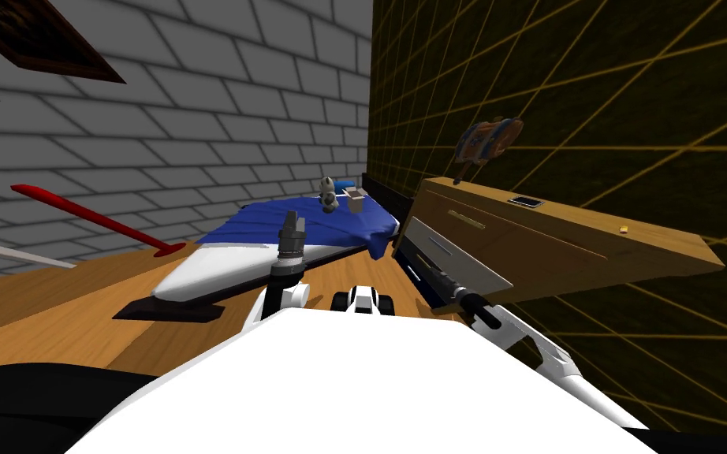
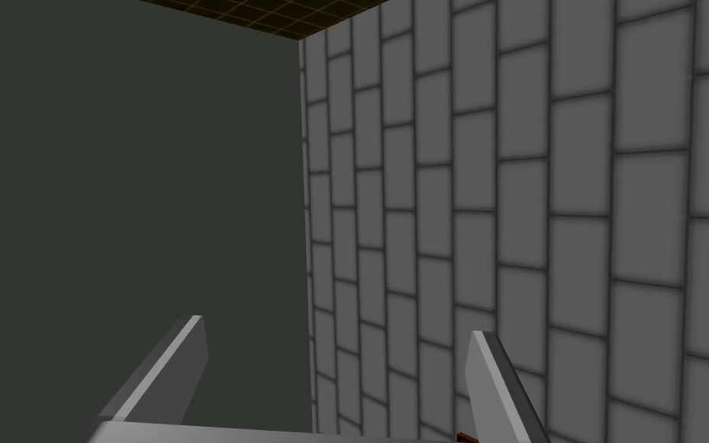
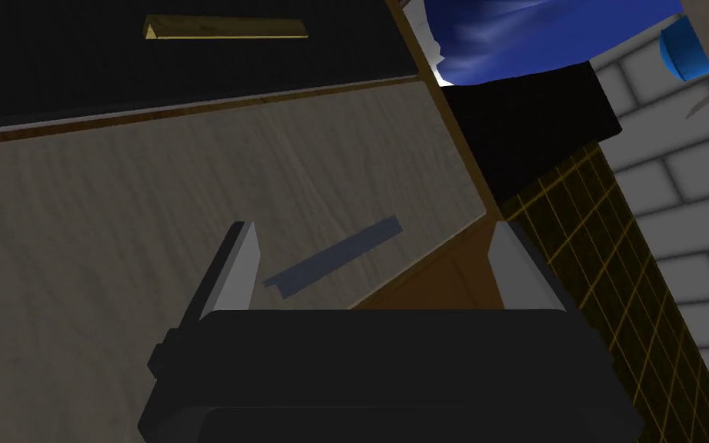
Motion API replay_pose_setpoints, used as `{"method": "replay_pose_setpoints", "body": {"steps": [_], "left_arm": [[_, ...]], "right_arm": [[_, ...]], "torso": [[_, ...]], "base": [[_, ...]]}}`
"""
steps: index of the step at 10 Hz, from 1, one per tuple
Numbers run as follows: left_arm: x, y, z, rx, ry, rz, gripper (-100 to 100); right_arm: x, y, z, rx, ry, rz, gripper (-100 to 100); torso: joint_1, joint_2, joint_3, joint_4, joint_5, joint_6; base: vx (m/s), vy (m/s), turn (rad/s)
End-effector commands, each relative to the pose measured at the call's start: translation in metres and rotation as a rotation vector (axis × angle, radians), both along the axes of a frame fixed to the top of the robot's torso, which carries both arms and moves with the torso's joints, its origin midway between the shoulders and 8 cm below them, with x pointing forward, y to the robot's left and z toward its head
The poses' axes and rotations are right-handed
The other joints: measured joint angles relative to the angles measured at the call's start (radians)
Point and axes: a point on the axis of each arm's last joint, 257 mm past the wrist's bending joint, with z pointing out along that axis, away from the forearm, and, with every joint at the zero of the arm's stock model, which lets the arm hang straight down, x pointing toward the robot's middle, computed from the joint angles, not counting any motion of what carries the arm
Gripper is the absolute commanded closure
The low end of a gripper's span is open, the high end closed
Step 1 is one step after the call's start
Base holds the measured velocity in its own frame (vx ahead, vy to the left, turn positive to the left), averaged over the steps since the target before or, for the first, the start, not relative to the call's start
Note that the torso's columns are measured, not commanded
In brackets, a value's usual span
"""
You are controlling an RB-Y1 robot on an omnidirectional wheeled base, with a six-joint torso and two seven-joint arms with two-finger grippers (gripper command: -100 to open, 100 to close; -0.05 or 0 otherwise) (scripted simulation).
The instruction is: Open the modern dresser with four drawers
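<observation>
Fingers [image 3: 244,261] of my right gripper [image 3: 372,229] stand spread wide and hold nothing; the slanted dark grey bar handle [image 3: 334,258] of a pale wood-grain drawer front [image 3: 138,231] shows in the gap between them, one end close to a blade, though I cannot tell whether either blade touches it. Next to that drawer front lies a black drawer front [image 3: 76,69] with a gold bar handle [image 3: 226,28] of its own.

From the head camera the wood-coloured dresser [image 1: 575,244] stands on my right against a dark wall with a yellow grid [image 1: 630,94], and my right arm reaches out to its pale drawer; a small dark flat object [image 1: 527,202] lies on its top, and a brown-and-blue bag [image 1: 490,140] sits at the far end, by the wall.

Just beside the dresser is the bed [image 1: 220,272], with a blue cover [image 1: 315,225], a dark frame and a small figure [image 1: 328,193] near the far end.

My left gripper [image 1: 292,228] points upward in front of the bed, well apart from the dresser; its fingers [image 2: 176,365] are likewise wide apart and hold nothing.
</observation>
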Motion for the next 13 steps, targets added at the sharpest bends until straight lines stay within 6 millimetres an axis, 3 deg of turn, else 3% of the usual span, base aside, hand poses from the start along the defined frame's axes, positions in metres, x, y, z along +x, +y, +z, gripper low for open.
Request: {"method": "replay_pose_setpoints", "body": {"steps": [1, 2, 3, 4, 5, 6, 7, 8, 9, 10, 11, 12, 13], "left_arm": [[0.0, 0.0, 0.0, 0.0, 0.0, 0.0, 0], [0.0, 0.0, 0.0, 0.0, 0.0, 0.0, 0], [0.0, 0.0, 0.0, 0.0, 0.0, 0.0, 0], [0.0, 0.0, 0.0, 0.0, 0.0, 0.0, 0], [0.0, 0.0, 0.0, 0.0, 0.0, 0.0, 0], [0.0, 0.0, 0.0, 0.0, 0.0, 0.0, 0], [0.0, 0.0, 0.0, 0.0, 0.0, 0.0, 0], [0.0, 0.0, 0.0, 0.0, 0.0, 0.0, 0], [0.0, 0.0, 0.0, 0.0, 0.0, 0.0, 0], [0.0, 0.0, 0.0, 0.0, 0.0, 0.0, 0], [0.0, 0.0, 0.0, 0.0, 0.0, 0.0, 0], [0.0, 0.0, 0.0, 0.0, 0.0, 0.0, 0], [0.0, 0.0, 0.0, 0.0, 0.0, 0.0, 0]], "right_arm": [[-0.016, -0.043, -0.013, -0.13, 0.085, -0.025, -100], [-0.017, -0.046, -0.014, -0.135, 0.091, -0.034, -100], [-0.026, -0.077, -0.016, -0.216, 0.14, -0.048, -100], [-0.028, -0.081, -0.016, -0.226, 0.146, -0.056, -100], [-0.039, -0.115, -0.016, -0.31, 0.197, -0.081, -100], [-0.038, -0.117, -0.014, -0.317, 0.198, -0.081, -100], [-0.05, -0.149, -0.012, -0.394, 0.245, -0.107, -100], [-0.049, -0.153, -0.008, -0.409, 0.247, -0.106, -100], [-0.06, -0.187, 0.0, -0.495, 0.291, -0.133, -100], [-0.059, -0.189, 0.002, -0.5, 0.292, -0.133, -100], [-0.067, -0.22, 0.014, -0.58, 0.327, -0.149, -100], [-0.069, -0.223, 0.016, -0.59, 0.333, -0.161, -100], [-0.078, -0.255, 0.033, -0.676, 0.369, -0.187, -100]], "torso": [[0.0, 0.001, 0.0, 0.0, 0.0, 0.0], [0.0, 0.001, 0.001, 0.0, 0.0, 0.0], [-0.001, 0.001, 0.001, 0.0, 0.0, 0.0], [-0.001, 0.0, 0.0, 0.0, 0.0, 0.0], [-0.001, 0.001, 0.0, 0.0, 0.0, 0.001], [0.0, 0.001, 0.0, 0.0, 0.0, 0.0], [0.0, 0.001, 0.001, 0.0, 0.0, 0.0], [0.0, 0.001, 0.0, 0.0, 0.0, 0.0], [-0.001, 0.001, 0.0, 0.0, 0.0, 0.0], [-0.001, 0.0, 0.0, 0.0, 0.0, 0.0], [-0.001, 0.001, 0.0, 0.0, 0.0, 0.0], [0.0, 0.0, 0.0, 0.0, 0.0, 0.0], [0.0, 0.001, 0.0, 0.0, 0.0, 0.0]], "base": [[0.02, 0.108, 0.11], [0.02, 0.086, 0.055], [0.031, 0.093, 0.107], [0.028, 0.082, 0.063], [0.028, 0.098, 0.111], [0.023, 0.084, 0.051], [0.024, 0.096, 0.093], [0.028, 0.073, 0.06], [0.033, 0.083, 0.121], [0.029, 0.069, 0.045], [0.044, 0.087, 0.101], [0.036, 0.076, 0.048], [0.022, 0.084, 0.091]]}}
